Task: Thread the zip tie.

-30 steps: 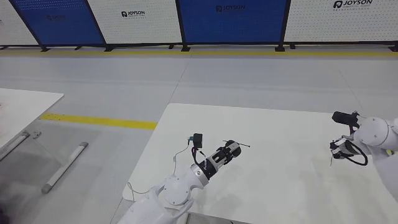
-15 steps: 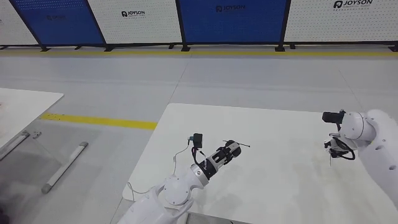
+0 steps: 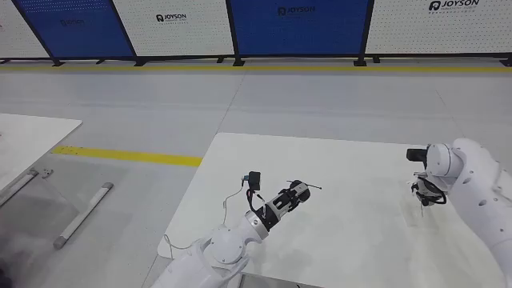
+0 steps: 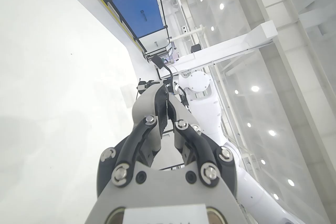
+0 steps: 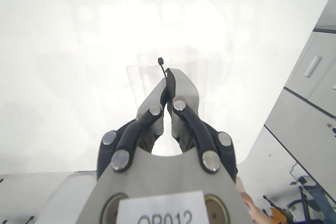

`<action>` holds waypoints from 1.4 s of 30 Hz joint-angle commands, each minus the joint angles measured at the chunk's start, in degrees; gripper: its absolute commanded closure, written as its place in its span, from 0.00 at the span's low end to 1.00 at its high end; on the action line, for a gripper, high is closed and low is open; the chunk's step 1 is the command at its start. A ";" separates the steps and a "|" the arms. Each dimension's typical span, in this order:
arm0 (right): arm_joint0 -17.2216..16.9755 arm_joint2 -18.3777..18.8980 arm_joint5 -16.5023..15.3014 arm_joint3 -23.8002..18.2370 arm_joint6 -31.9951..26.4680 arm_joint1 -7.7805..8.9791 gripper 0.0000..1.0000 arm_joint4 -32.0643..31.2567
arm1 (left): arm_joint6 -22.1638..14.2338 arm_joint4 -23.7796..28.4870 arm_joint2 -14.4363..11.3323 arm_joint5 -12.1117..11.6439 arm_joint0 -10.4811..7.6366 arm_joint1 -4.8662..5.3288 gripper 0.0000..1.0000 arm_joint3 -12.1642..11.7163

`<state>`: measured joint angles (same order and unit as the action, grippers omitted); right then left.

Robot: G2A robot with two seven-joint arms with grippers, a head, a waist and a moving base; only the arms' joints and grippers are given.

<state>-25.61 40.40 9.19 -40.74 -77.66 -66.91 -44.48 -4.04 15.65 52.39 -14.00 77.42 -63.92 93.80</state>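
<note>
My right gripper is shut on a black zip tie. The tie's square head pokes out past the fingertips. In the top view this gripper hovers over the right side of the white table, with a thin strand hanging below it. My left gripper is over the table's near left part, pointing toward the right arm. It is shut, and a thin black strand sticks out sideways at its tips. The left wrist view has those fingers pressed together, with the right arm beyond them.
A small clear box stands on the table under the right gripper and appears faintly as a box in the left wrist view. The table's left edge runs close to my left arm. A second table stands far left.
The right arm has lowered its gripper and zip tie a little toward the table. The left arm has stayed put.
</note>
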 commanded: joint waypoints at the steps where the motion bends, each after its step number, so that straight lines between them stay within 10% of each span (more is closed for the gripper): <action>1: -0.15 -0.14 -0.01 0.18 0.11 -0.16 1.00 -0.35 | 0.00 0.00 0.00 0.00 0.00 0.00 1.00 0.00; 42: -7.86 8.21 0.30 -10.14 -1.99 3.93 0.71 -5.96 | 0.00 0.00 0.00 0.00 0.00 0.00 1.00 0.00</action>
<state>-33.20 48.72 9.27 -50.54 -79.64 -63.05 -50.22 -4.04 15.65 52.39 -14.00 77.42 -63.92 93.80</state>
